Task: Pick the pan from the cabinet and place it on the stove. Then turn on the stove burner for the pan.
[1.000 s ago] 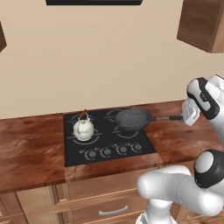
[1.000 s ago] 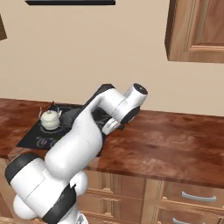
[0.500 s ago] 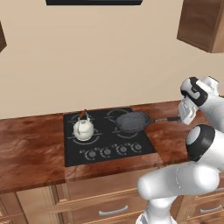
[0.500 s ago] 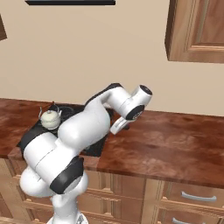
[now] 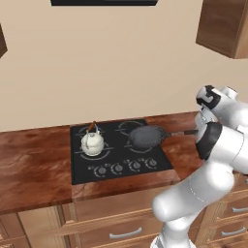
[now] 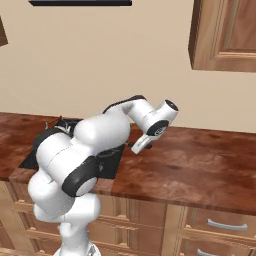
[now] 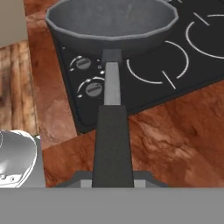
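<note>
Starting at the left of the black stove [image 5: 82, 169], a small white kettle [image 5: 92, 143] sat on the near left burner, and the row of knobs [image 5: 123, 167] ran along the near edge. To its right the dark pan [image 5: 147, 137] was over the near right burner, its long handle [image 5: 181, 132] reaching right over the brown tabletop [image 5: 34, 169]. The hand [image 7: 112, 183] was clamped shut on the end of that handle. I could not tell whether the pan's base touched the glass or hovered just above it. The placing step looked nearly done. Next, by my judgement, the pan needed settling flat, the hand releasing, then a move to the matching knob.
</note>
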{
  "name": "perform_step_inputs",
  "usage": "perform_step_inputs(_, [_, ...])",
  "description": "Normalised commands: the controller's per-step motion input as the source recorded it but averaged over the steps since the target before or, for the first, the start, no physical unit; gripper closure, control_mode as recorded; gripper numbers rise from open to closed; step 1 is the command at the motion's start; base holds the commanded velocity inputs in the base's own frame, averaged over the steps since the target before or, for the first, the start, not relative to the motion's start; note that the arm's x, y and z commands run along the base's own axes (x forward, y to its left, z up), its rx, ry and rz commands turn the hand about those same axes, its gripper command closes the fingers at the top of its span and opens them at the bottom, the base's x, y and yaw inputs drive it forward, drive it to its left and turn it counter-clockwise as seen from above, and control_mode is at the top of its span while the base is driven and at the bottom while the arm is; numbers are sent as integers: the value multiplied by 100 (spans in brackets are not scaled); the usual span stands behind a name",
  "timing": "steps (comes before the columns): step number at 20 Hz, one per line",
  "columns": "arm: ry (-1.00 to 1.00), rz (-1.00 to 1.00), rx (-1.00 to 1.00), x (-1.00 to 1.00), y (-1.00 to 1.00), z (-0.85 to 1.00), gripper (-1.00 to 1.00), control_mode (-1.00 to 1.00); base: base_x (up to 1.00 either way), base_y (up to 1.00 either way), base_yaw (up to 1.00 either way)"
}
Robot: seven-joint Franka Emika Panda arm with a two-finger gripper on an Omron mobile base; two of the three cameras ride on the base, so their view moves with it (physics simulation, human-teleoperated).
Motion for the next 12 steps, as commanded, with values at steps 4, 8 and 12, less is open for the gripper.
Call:
perform_step_inputs(4, [0,5,0,26,1,-30,100,-100,0,0,0])
perform_step_inputs(8, [-1,5,0,31,0,-31,100,-100,0,0,0])
perform_step_inputs(12, [-1,5,0,37,0,-30,100,-100,0,0,0])
